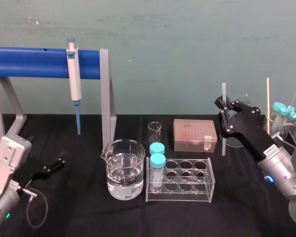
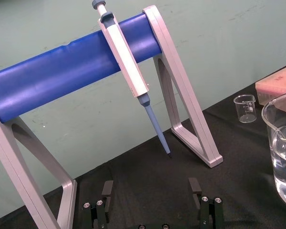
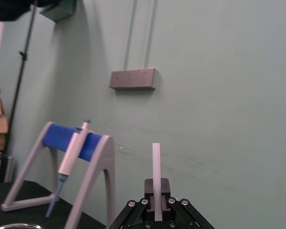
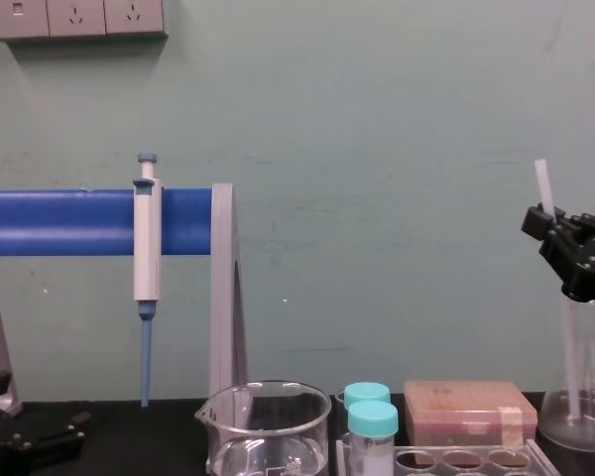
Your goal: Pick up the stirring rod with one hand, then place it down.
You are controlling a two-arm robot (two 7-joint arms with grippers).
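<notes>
Stirring rod: the stirring rod point(image 1: 224, 94) stands upright at your right, just beside the brown tip box point(image 1: 195, 134). Its lower end is down near the desk point(image 1: 89, 212); you cannot tell whether it touches.
Grip: your right end effector point(image 1: 225, 117) is clenched on the rod towards its upper end. In the right wrist view the rod rises straight up between the fingertips point(image 3: 151, 187).
Step in hand: judging by the upright hold, the pick-up looks done and the set-down is what remains.
How to do it well: move slowly, and tip the rod towards level before you lower it, so that it lies along the cloth and does not drop from standing. Let go only once the desk bears its whole length.
Clearance: keep the low end off the tip box and away from the tube rack point(image 1: 182, 180) and the water beaker point(image 1: 122, 170). The flask point(image 4: 578, 397) is close by on your right, so do not swing that way.
Risk: a thin round rod will likely roll, so release gently.
Other arm: your left end effector point(image 1: 53, 164) rests on the desk far left, its fingers point(image 2: 107, 188) spread apart and holding nothing.
</notes>
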